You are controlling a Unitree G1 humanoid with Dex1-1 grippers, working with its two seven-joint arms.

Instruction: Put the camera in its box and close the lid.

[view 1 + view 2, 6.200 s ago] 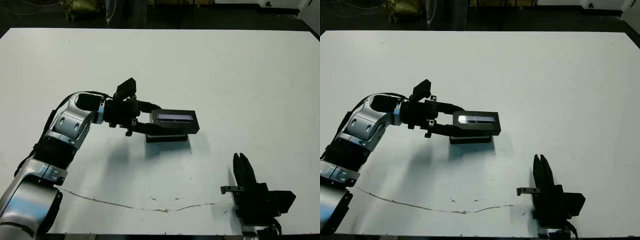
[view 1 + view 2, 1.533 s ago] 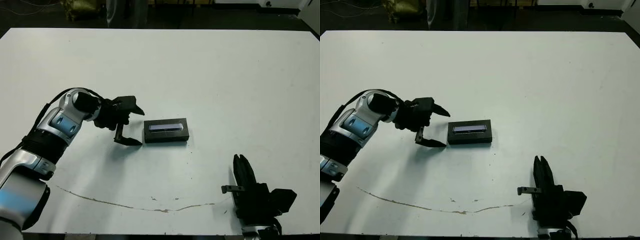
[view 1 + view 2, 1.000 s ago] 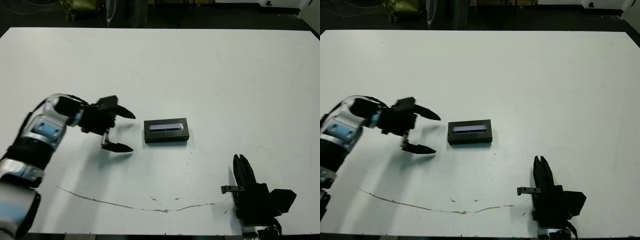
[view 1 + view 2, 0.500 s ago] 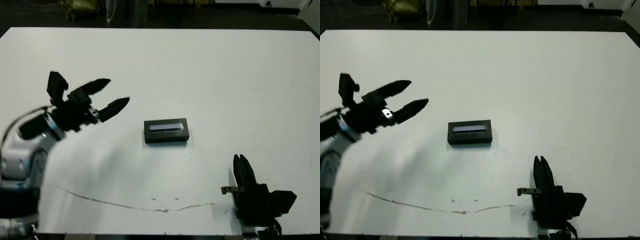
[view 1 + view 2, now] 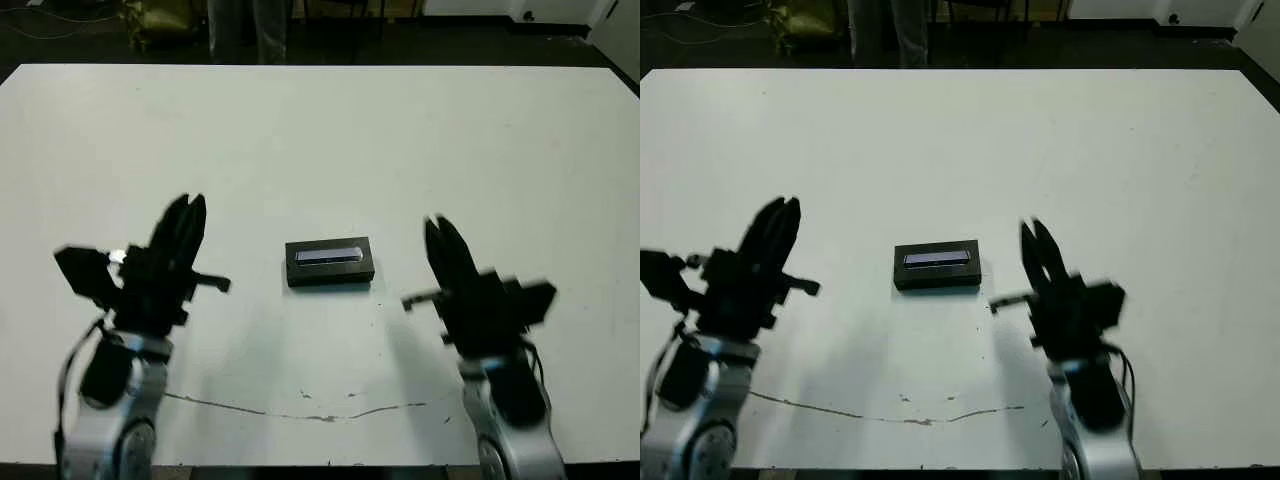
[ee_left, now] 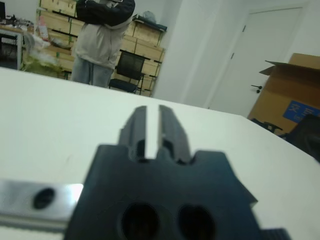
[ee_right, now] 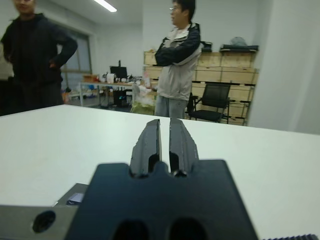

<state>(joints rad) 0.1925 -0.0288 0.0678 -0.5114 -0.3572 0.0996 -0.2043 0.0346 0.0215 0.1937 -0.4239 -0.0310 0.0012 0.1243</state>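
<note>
The lid [image 5: 329, 256], black with a grey glossy strip, lies flat on the box [image 5: 330, 277] at the table's middle, forming one closed black block. The camera is hidden. My left gripper [image 5: 186, 208] is raised left of the block, well apart from it, pointing away from me. Its fingers [image 6: 140, 127] stand almost together with nothing between them. My right gripper [image 5: 438, 228] is raised to the right of the block, also apart from it, shut and empty. A corner of the block [image 7: 75, 197] shows low in the right wrist view.
A thin dark scratch line [image 5: 300, 412] runs across the white table [image 5: 500, 150] near its front edge. Beyond the far edge stand a person in a grey jacket [image 7: 177, 65] and a person in dark clothes [image 7: 37, 55], with chairs and shelves behind.
My left arm has swung away from the block, risen and shut its open gripper. The right arm has risen from the front edge to beside the block. The block has not moved.
</note>
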